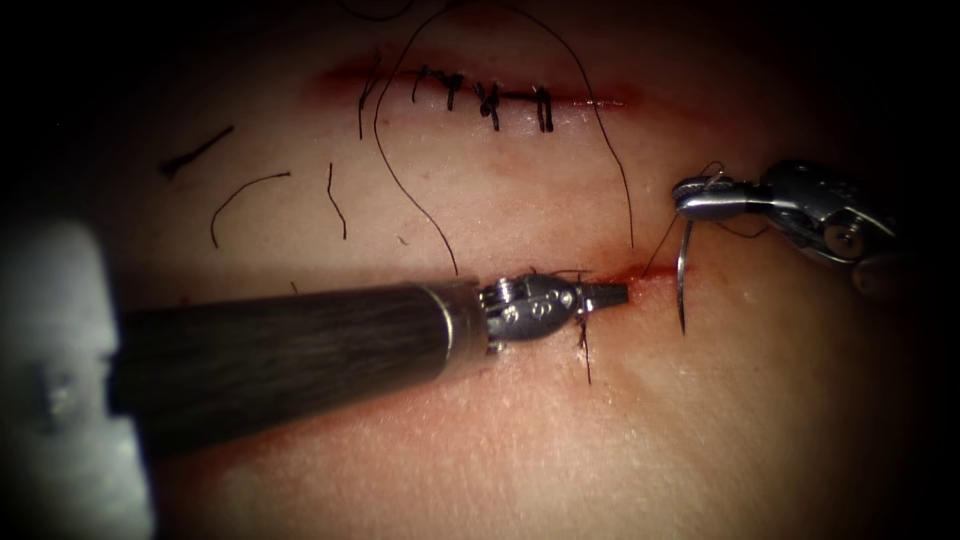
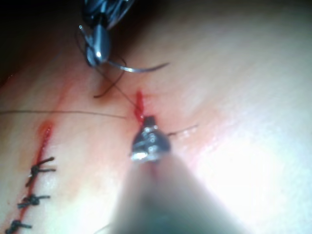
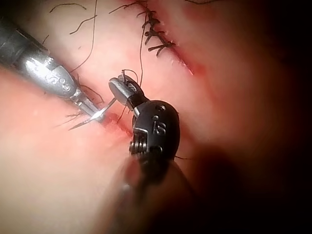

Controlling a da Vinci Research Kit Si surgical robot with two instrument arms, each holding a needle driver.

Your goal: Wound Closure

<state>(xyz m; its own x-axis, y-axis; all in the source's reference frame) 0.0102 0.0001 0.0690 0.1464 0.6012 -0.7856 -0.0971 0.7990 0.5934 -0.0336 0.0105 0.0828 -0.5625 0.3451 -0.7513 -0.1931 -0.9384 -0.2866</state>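
Note:
My right tool (image 1: 690, 197) is right of the lower cut (image 1: 640, 272), jaws shut on the curved needle (image 1: 681, 270) near its rear end. The needle hangs down over the tissue (image 1: 700, 430) with its tip free, outside the tissue. My left tool (image 1: 612, 294) comes in from the left, and its shut jaws rest at the lower cut with nothing seen between them. Black thread (image 1: 600, 120) arcs from near the needle up over the upper cut. In the left wrist view the needle (image 2: 141, 69) curves away from the right tool (image 2: 95, 56), beyond the left tool (image 2: 147, 121).
The upper cut (image 1: 480, 95) is closed with several dark stitches. One stitch with short tails (image 1: 584, 350) sits at the lower cut, wet with red fluid. Cut ends of thread (image 1: 245, 190) lie on the tissue at the left. The left shaft (image 1: 280, 350) crosses the lower left.

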